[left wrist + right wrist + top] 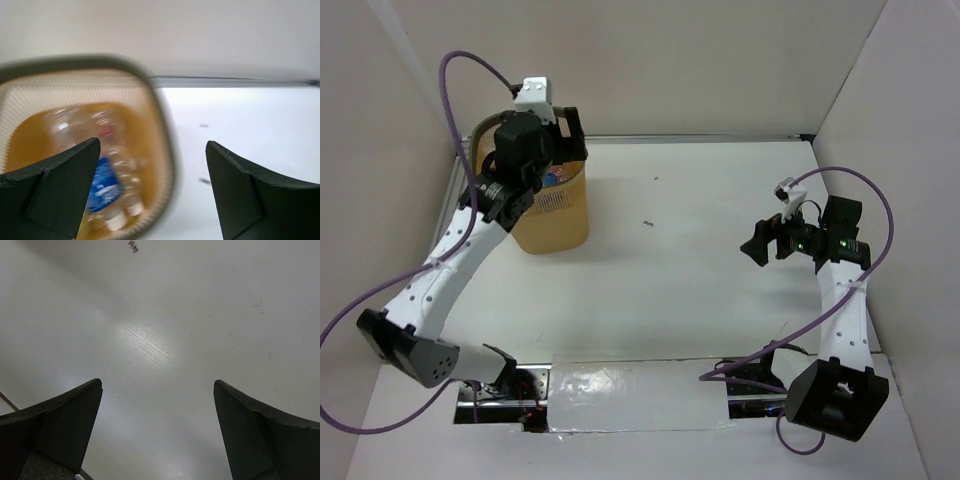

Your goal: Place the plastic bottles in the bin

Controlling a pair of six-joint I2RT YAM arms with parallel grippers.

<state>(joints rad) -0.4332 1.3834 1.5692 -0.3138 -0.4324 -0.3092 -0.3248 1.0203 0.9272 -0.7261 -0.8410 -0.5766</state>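
The orange-yellow mesh bin (558,218) stands at the back left of the table. My left gripper (567,138) hovers over its right rim, open and empty. In the left wrist view the bin's grey-tan rim (167,150) runs between the open fingers of my left gripper (152,143). Several plastic bottles lie inside: one with a blue label (104,184), a clear one (62,127) and one with a red cap (106,132). A bit of blue shows in the bin from above (555,180). My right gripper (758,246) is open and empty over bare table at the right, as the right wrist view (157,382) shows.
Pale walls close in the table on the left, back and right. A small dark mark (647,224) lies on the white tabletop right of the bin and shows in the right wrist view (133,246). Purple cables loop off both arms.
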